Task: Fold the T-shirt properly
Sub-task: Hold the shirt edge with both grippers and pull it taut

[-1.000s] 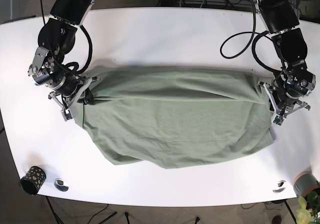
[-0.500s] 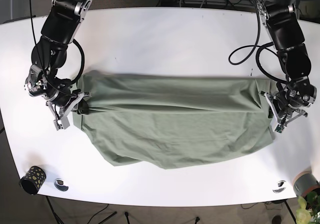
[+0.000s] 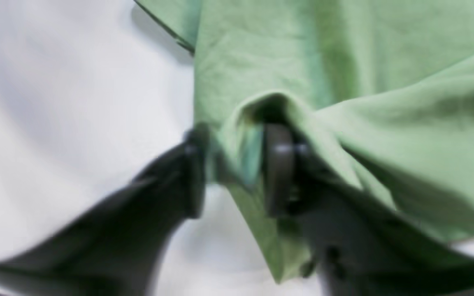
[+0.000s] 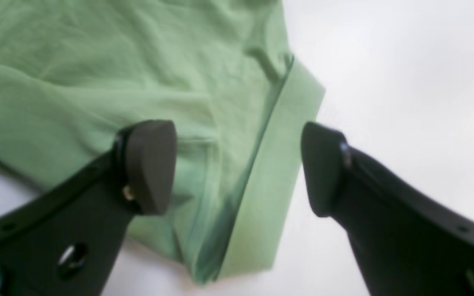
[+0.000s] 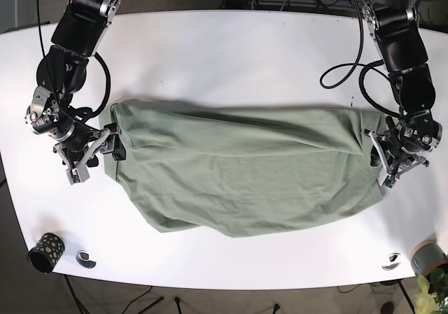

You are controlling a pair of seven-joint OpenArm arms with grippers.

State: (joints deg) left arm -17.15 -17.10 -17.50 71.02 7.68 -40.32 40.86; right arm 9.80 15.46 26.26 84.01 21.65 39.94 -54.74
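L gripper opens around T-shirt edge; R gripper spread.

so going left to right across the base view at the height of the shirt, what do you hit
right gripper at the shirt's left edge → green T-shirt spread across the middle of the white table → left gripper at the shirt's right edge
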